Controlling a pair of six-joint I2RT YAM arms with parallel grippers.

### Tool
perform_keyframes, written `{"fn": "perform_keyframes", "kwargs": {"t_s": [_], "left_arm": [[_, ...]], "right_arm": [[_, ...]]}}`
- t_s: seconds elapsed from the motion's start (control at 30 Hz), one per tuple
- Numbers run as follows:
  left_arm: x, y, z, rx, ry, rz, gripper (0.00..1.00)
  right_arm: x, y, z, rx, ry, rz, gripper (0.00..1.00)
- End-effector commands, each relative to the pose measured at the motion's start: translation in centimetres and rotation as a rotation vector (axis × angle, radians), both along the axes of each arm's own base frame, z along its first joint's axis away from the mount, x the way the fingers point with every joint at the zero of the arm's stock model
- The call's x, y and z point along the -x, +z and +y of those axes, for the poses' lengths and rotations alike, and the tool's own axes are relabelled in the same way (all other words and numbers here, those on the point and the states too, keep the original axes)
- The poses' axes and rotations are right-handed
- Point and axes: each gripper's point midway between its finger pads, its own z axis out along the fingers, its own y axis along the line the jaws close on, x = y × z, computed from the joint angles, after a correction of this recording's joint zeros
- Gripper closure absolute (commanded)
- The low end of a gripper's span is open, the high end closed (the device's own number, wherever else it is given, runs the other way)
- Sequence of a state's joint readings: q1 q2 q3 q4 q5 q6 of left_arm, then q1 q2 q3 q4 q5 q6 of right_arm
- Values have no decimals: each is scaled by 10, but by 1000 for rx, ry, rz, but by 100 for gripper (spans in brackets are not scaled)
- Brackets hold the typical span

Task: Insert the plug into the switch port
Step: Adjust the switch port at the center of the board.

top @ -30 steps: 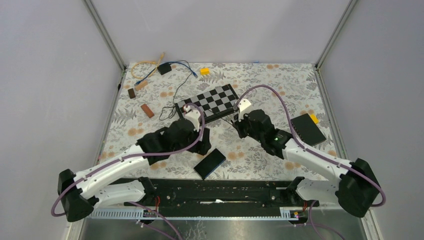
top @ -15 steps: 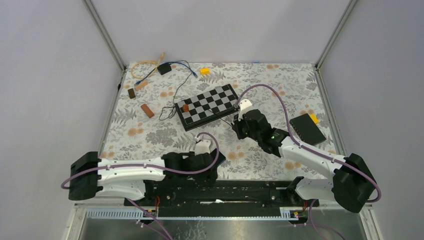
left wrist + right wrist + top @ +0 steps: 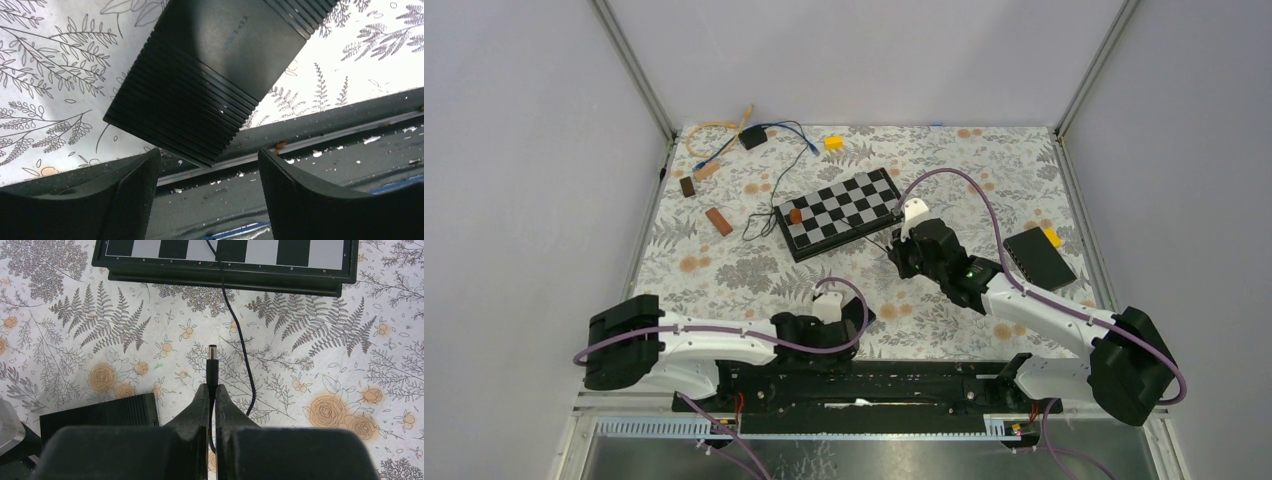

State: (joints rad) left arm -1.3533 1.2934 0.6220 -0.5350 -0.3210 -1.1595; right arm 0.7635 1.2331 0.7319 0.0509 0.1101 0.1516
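Plain grey walls (image 3: 524, 150) enclose a table (image 3: 984, 160) — covered in a print of ferns and orange flowers.

Black ribbed switch (image 3: 210, 75) on the floral cloth (image 3: 50, 75), one corner just beyond the left gripper's (image 3: 209, 172) spread fingers

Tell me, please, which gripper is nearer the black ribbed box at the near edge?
Left. The left gripper, open, is right at the box; the right gripper, shut on the plug, is farther off by the chessboard.
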Motion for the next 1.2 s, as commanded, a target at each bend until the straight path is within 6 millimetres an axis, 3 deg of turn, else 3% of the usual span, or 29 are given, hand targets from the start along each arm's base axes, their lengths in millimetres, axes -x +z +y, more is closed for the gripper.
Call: {"fn": "perform_keyframes", "kwargs": {"t_s": [0.0, 0.37, 0.57, 0.77, 1.0, 1.17], "left_arm": [[-11, 3, -1, -4, 32, -25, 29], [-58, 6, 34, -108, 97, -67, 36], [-71, 3, 57, -157, 146, -67, 36], [-101, 12, 78, -147, 218, -99, 36], [-137, 10, 100, -131, 309, -108, 36], [-164, 9, 100, -82, 324, -120, 36]], "right_arm": [[-3, 19, 5, -47, 9, -37, 100], [-4, 22, 4, -38, 18, -54, 100], [-6, 18, 3, -27, 14, -54, 100], [-4, 16, 9, -21, 58, -53, 100], [13, 7, 20, -12, 215, -47, 100], [22, 1, 20, -38, 244, -47, 100]]}}
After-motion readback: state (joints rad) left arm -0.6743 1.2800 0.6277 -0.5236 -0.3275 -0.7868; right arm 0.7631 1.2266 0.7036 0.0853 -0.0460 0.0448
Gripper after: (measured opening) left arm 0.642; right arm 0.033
